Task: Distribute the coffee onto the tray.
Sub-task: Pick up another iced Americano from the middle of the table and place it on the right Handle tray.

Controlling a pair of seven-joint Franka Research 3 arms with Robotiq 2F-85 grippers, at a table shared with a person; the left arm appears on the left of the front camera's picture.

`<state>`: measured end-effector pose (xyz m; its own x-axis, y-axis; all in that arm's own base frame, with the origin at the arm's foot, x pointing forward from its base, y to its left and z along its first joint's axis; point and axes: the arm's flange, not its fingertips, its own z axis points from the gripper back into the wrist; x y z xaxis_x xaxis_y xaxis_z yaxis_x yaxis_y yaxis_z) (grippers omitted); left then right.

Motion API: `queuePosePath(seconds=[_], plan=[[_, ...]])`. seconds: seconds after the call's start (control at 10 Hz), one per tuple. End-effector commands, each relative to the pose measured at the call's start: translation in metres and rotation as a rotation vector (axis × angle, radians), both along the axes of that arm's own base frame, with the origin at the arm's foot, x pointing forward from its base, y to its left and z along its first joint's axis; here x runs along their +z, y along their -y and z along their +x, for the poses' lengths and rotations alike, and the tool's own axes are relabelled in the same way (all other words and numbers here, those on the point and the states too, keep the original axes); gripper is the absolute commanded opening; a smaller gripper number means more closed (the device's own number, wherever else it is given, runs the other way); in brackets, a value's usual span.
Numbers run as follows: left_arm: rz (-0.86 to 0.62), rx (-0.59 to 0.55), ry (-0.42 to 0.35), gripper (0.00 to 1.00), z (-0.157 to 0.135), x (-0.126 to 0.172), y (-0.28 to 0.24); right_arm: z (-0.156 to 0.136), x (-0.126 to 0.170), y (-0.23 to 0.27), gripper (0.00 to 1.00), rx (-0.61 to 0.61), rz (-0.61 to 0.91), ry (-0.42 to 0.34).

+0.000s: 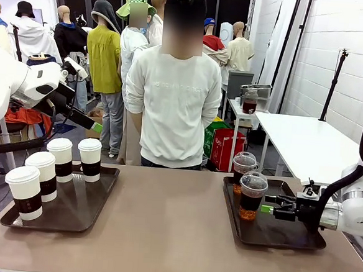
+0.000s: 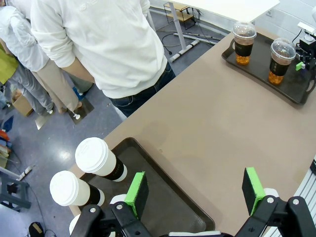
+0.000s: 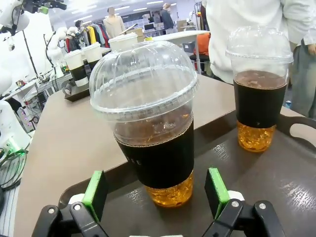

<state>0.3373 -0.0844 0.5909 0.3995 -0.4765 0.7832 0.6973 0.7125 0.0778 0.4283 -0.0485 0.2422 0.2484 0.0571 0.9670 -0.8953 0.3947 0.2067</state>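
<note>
Two clear dome-lidded cups of dark coffee stand on the right tray [image 1: 286,237]: the near cup [image 1: 252,196] [image 3: 148,128] and the far cup [image 1: 244,166] [image 3: 259,94]. My right gripper [image 1: 268,209] [image 3: 156,195] is open at tray level, its green pads [image 3: 96,192] just short of the near cup, not touching it. Several white-lidded paper cups [image 1: 41,175] [image 2: 98,158] with black bands stand on the left tray [image 1: 70,212] [image 2: 173,207]. My left gripper [image 1: 96,129] [image 2: 195,190] hangs open and empty high above that tray.
A person in a white sweatshirt [image 1: 174,104] stands at the table's far edge, arms behind the back. The brown tabletop [image 1: 169,222] stretches bare between the two trays. A white side table [image 1: 305,144] stands behind at the right.
</note>
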Motion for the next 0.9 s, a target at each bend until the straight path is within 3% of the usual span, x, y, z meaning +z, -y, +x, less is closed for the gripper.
queuePosePath(seconds=[0.0,0.1,0.8], plan=[[-0.003,-0.004,0.001,1.0,0.0006,-0.0003,-0.001,-0.0043,0.0057,-0.0029,1.0,-0.062,-0.026,-0.032],[-0.003,-0.004,0.001,1.0,0.0006,-0.0003,-0.001,0.0,0.0,0.0,1.0,0.0,0.0,0.0],[-0.003,-0.004,0.001,1.0,0.0006,-0.0003,-0.001,0.0,0.0,0.0,1.0,0.0,0.0,0.0]])
